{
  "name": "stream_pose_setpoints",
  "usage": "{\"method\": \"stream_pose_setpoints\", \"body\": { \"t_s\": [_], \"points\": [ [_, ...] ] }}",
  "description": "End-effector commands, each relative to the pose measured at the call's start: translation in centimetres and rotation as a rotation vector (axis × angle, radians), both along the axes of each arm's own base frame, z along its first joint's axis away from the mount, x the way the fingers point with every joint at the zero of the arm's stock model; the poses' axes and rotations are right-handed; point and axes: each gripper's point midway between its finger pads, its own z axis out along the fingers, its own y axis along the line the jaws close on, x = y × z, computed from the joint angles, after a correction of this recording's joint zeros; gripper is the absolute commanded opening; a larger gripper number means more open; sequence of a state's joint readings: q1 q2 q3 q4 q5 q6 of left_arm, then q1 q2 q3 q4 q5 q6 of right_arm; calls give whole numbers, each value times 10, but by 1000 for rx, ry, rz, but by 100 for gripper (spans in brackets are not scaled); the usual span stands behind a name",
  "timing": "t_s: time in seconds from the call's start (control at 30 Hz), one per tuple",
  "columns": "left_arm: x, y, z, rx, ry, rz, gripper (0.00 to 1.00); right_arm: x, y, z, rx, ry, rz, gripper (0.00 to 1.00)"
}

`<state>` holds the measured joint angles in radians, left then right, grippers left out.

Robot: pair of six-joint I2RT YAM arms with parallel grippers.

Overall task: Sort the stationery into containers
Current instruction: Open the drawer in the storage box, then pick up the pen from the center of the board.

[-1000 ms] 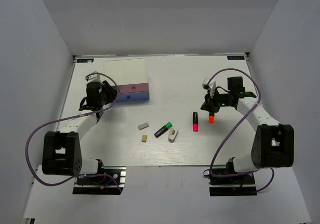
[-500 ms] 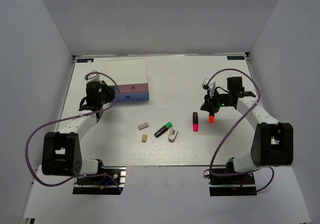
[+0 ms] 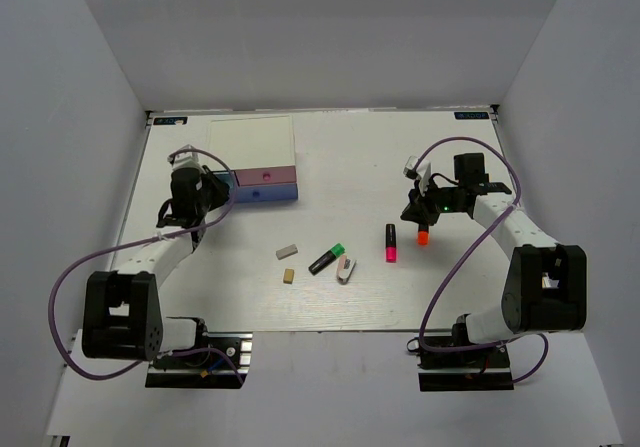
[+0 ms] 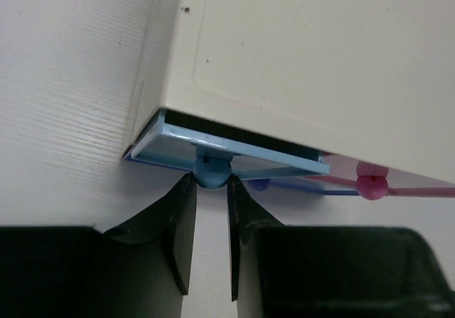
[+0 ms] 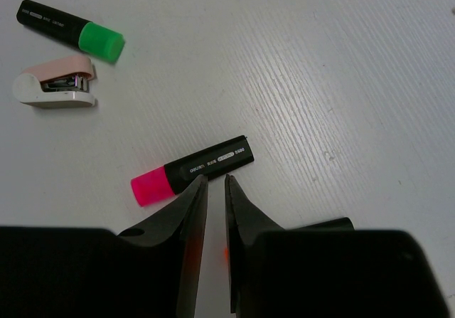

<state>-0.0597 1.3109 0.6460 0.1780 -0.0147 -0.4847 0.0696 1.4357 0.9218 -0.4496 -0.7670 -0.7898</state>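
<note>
Black plastic marker with pink-red end [image 3: 390, 243] lies lengthwise near-far, pink end nearward. Right gripper [image 5: 215, 181] is nearly closed; left gripper [image 4: 211, 184] pinches light blue drawer knob [image 4: 212, 170].

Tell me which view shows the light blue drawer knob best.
Left wrist: the light blue knob sits close-up, centred, between the left gripper's fingertips. Top external: that gripper covers it. Right wrist: not in view.

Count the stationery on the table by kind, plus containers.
Markers: 3 (green cap, pink cap, orange-red cap)
Erasers: 2 (grey-white, tan)
Mini stapler: 1
Drawer box: 1
Total: 7
</note>
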Motion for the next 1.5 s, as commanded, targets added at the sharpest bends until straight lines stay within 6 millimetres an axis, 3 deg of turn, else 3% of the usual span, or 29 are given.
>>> {"method": "stream_pose_setpoints", "body": {
  "t_s": [0.0, 0.4, 0.73, 0.8, 0.87, 0.9, 0.93, 1.0, 1.17, 1.3, 1.4, 1.43, 1.47],
  "points": [
    [-9, 1, 12, -3, -39, -8, 0, 3, 4, 7, 23, -21, 22, 22],
    [-55, -5, -3, -13, 12, -44, 0, 3, 5, 3, 24, -1, 14, 25],
    [-78, -7, -11, -21, 34, -62, 0, 10, 6, 3, 31, -1, 10, 51],
    [-79, -5, -13, -15, 45, -50, 10, 11, 6, 1, 33, -6, 21, 90],
    [-80, -3, -15, -11, 54, -42, 33, 8, 10, 1, 41, -28, 62, 90],
    [-78, -3, -11, -11, 45, -42, 59, 8, 11, 0, 46, -34, 72, 90],
    [-77, -3, -8, -11, 43, -42, 69, 7, 10, -1, 45, -41, 79, 90],
    [-77, -3, -5, -11, 42, -42, 79, 9, 11, -4, 30, -70, 110, 90],
    [-85, -4, 4, -7, 46, -55, 81, 18, 6, -16, -22, -94, 139, 90],
    [-98, -6, 13, -8, 30, -77, 81, 32, 6, -3, -36, -200, 140, 90],
    [-108, -7, 21, -13, 15, -86, 82, 54, 0, 26, -68, -398, 68, 90],
    [-112, -7, 19, -13, 21, -86, 82, 68, 0, 59, -63, -564, 48, 90],
    [-115, -7, 20, -21, 22, -82, 82, 70, -2, 79, -63, -656, 35, 90]
  ]
}}
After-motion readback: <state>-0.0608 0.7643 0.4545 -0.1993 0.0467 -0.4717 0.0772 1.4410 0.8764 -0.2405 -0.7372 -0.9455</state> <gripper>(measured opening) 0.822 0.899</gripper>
